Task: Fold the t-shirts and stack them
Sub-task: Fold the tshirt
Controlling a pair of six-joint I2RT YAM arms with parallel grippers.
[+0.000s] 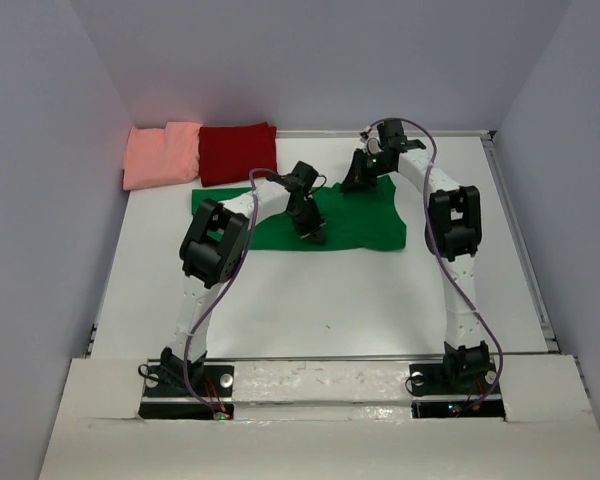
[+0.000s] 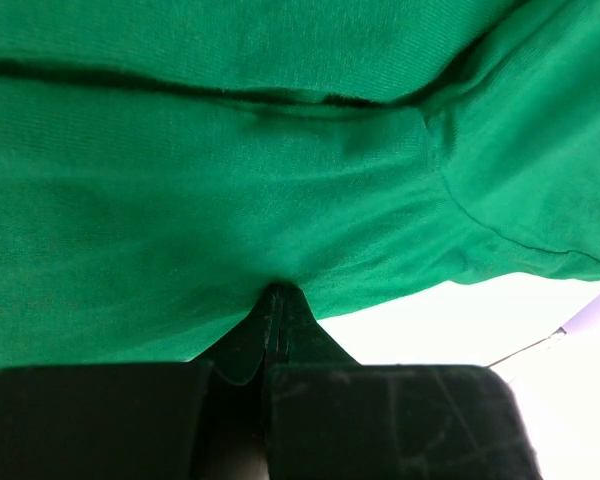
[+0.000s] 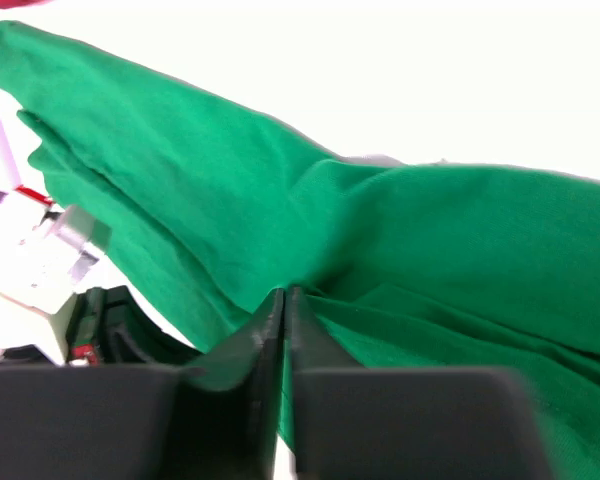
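Observation:
A bright green t-shirt [image 1: 370,225] lies spread across the middle of the white table [image 1: 330,300]. My left gripper [image 1: 313,236] stands at its near edge. In the left wrist view the left gripper [image 2: 277,292] is shut, pinching a fold of the green t-shirt [image 2: 230,180]. My right gripper [image 1: 358,181] is at the shirt's far edge. The right wrist view has the right gripper [image 3: 283,296] shut just above the green t-shirt [image 3: 430,230], with no cloth between the jaws. A folded salmon-pink t-shirt [image 1: 162,153] and a folded dark red t-shirt [image 1: 238,152] lie side by side at the far left.
Grey walls enclose the table on the left, back and right. A metal rail [image 1: 520,240] runs along the table's right edge. Both arm bases sit at the near edge.

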